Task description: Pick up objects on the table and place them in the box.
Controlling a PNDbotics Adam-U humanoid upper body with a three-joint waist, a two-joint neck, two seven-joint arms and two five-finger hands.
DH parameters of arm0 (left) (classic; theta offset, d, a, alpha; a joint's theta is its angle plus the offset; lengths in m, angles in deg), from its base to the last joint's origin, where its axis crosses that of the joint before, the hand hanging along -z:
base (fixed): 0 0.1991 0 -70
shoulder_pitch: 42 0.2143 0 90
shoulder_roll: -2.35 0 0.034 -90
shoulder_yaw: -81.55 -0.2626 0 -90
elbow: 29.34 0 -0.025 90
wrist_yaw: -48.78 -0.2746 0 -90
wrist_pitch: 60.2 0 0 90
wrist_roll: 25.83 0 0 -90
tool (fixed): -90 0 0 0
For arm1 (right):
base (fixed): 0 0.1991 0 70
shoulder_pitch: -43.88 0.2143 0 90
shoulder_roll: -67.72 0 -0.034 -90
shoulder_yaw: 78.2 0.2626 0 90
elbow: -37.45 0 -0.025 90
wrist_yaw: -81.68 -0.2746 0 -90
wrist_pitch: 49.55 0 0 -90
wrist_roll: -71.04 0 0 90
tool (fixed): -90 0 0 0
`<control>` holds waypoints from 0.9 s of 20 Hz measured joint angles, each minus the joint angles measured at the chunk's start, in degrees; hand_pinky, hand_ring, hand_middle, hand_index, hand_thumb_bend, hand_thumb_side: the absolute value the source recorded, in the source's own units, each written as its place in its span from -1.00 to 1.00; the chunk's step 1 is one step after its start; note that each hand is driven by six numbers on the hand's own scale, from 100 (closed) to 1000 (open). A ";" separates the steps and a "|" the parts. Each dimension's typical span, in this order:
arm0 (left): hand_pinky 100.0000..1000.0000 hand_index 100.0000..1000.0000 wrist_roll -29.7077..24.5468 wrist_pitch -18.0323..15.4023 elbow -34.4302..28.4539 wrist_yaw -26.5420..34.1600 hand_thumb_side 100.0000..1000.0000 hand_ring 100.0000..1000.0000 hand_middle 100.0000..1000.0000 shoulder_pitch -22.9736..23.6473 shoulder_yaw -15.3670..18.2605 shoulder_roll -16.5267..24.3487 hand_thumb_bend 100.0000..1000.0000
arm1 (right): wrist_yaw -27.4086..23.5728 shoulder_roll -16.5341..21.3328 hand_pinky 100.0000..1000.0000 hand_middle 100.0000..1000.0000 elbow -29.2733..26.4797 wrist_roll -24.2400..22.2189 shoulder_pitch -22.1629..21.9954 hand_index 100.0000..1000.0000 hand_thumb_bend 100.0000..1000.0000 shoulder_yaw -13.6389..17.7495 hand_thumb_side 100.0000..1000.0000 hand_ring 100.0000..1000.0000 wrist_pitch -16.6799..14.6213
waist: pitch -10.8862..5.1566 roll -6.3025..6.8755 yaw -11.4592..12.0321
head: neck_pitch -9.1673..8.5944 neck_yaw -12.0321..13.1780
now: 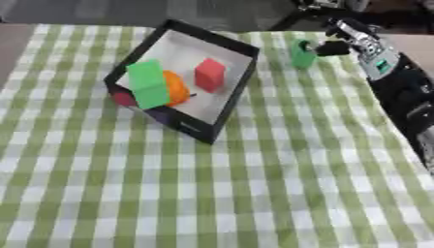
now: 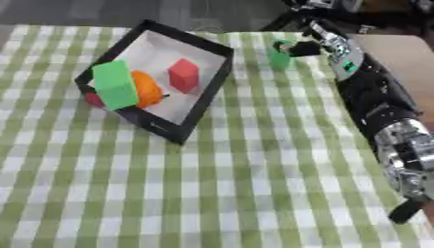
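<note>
**Three or more pieces boxed, one green piece left**

Already lying in the box (image 1: 238,80): green block (image 1: 149,83), orange object (image 1: 176,87), red block (image 1: 209,74), plus something dark red beneath. Remaining: small green object (image 1: 302,54), just right of the box, at the right hand (image 1: 331,47). Probably still on the table, though hard to confirm. Left hand unseen.

Green-checked tablecloth (image 1: 212,193), grey floor (image 1: 101,12) beyond

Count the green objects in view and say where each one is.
2. A green block stands in the box, at its left side against the orange object. A smaller green object sits right of the box, at the right hand. Others may be hidden behind the blocks.
</note>
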 measured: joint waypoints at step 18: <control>0.59 0.77 -0.29 -0.29 0.27 0.20 0.96 0.16 0.24 -0.17 -0.01 -0.50 -0.40 | 1.08 -1.41 0.64 -0.16 1.67 2.47 0.40 0.17 -1.00 -0.44 -1.00 0.19 -0.41 | 0.60 0.85 0.46 | 0.00 -0.79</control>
